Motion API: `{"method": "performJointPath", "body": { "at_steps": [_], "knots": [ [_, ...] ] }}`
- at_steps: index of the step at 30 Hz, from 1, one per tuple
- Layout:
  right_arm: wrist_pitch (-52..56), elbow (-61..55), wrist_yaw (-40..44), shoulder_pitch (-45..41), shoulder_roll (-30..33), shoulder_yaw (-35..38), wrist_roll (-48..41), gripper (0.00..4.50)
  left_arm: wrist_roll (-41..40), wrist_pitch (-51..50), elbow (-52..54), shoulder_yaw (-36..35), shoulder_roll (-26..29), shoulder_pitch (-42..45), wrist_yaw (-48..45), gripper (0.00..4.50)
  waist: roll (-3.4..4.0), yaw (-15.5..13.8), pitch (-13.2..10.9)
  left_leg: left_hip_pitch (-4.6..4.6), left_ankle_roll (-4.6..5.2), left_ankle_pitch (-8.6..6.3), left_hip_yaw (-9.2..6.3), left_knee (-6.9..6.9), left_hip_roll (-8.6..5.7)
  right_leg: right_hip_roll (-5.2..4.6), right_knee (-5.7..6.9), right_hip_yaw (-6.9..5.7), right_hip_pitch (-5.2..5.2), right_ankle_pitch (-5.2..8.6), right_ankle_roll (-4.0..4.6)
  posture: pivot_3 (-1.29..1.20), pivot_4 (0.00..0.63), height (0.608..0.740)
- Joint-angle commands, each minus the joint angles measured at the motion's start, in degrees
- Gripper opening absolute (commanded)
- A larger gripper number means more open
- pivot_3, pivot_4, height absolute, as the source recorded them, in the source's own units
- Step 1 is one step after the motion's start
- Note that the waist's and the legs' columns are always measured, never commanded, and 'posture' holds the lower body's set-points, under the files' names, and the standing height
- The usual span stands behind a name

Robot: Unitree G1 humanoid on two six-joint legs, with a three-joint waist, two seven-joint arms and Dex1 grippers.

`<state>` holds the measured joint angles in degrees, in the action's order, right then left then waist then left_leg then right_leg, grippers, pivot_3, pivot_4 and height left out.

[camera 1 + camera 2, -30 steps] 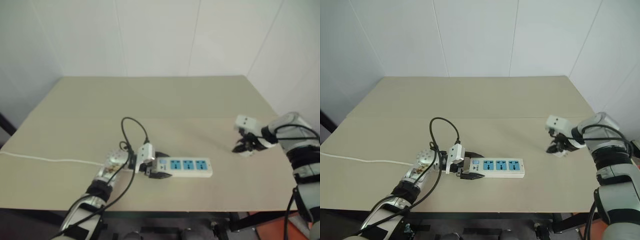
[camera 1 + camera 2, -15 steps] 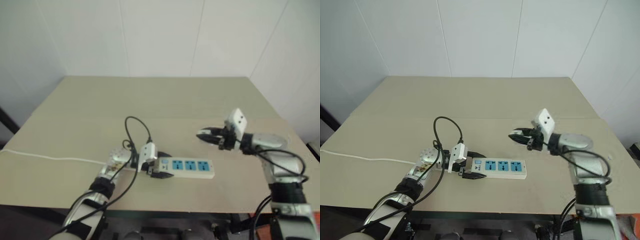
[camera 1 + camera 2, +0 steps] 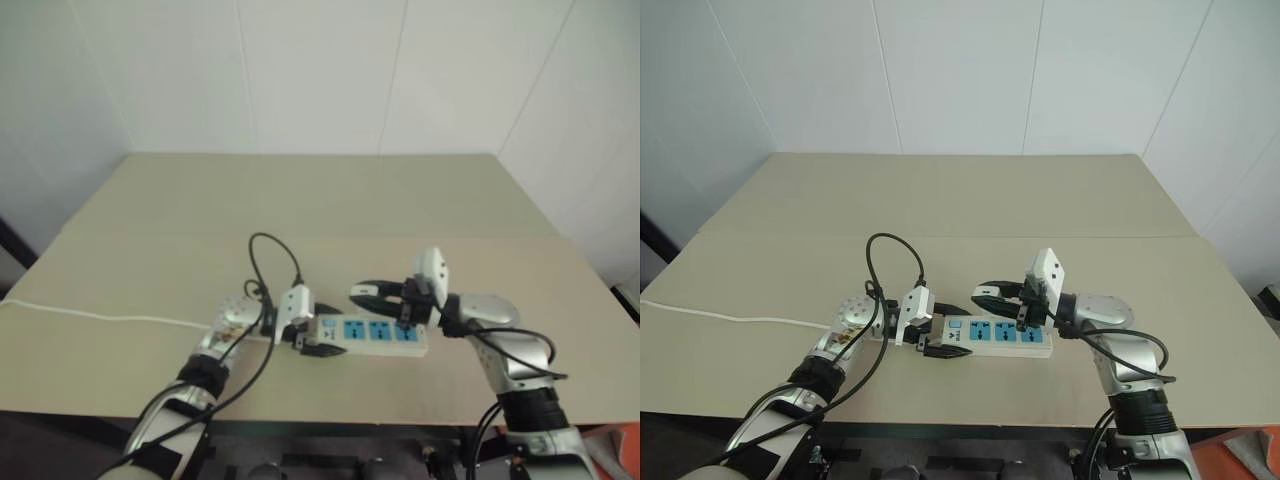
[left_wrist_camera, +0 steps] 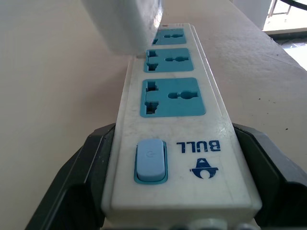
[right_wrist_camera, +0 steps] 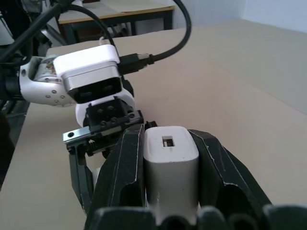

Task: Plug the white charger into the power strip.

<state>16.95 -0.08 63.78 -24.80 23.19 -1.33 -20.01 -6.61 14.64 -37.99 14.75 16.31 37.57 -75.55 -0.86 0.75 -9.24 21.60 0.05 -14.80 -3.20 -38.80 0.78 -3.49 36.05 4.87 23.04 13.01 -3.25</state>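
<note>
pinning the switch end of the power strip point(image 4: 168, 134) flat on the table point(image 3: 940, 200), the left gripper point(image 3: 940, 330) has its jaws clamped on the strip's sides. just beyond, the right gripper point(image 5: 170, 167) holds the white charger point(image 5: 171, 160) tight between its jaws above the sockets. risk: misaligned prongs could jam or shove the strip askew.

You see the power strip point(image 3: 990, 337) lying flat at lower centre, white with three blue sockets. The white charger point(image 5: 171, 163), small and boxy, hangs just above it.
</note>
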Motion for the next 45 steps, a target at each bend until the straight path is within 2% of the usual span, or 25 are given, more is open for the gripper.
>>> {"method": "performJointPath", "body": {
  "at_steps": [1,12,18,45],
  "knots": [
    [-2.3,-0.1,0.3,-0.9,-0.8,-0.4,-1.6,1.17,3.7,-1.6,-0.7,3.1,0.5,-2.3,0.4,3.3,0.0,0.0,0.0,0.0,0.0,0.0,0.0,0.0,0.0,0.0,0.0,0.0,0.0,0.0,0.0,0.0,0.15,0.74],
    [-3.4,0.8,1.0,-0.4,-1.8,-3.4,-1.8,1.17,3.6,-2.7,2.0,3.6,1.3,-4.3,0.3,3.3,0.0,0.1,0.0,-0.01,0.0,0.0,0.0,0.03,0.01,0.01,-0.01,0.0,0.01,0.01,0.01,0.0,0.15,0.74],
    [-8.9,8.8,-0.4,-2.6,-3.5,-3.7,0.7,1.17,3.3,-3.3,3.0,3.7,1.5,-4.6,0.0,3.3,-0.02,0.3,0.0,-0.04,0.0,0.0,0.01,0.05,0.02,0.02,-0.02,0.01,0.0,0.01,0.01,0.0,0.15,0.74],
    [-15.9,16.6,5.3,-2.2,0.8,-4.3,2.2,1.17,2.9,-3.4,4.5,3.3,3.0,-4.8,-0.4,3.3,-0.1,0.4,0.1,-0.13,0.01,-0.01,0.01,0.1,0.03,0.03,-0.02,0.01,-0.06,0.03,0.04,0.0,0.15,0.74]
  ]
}}
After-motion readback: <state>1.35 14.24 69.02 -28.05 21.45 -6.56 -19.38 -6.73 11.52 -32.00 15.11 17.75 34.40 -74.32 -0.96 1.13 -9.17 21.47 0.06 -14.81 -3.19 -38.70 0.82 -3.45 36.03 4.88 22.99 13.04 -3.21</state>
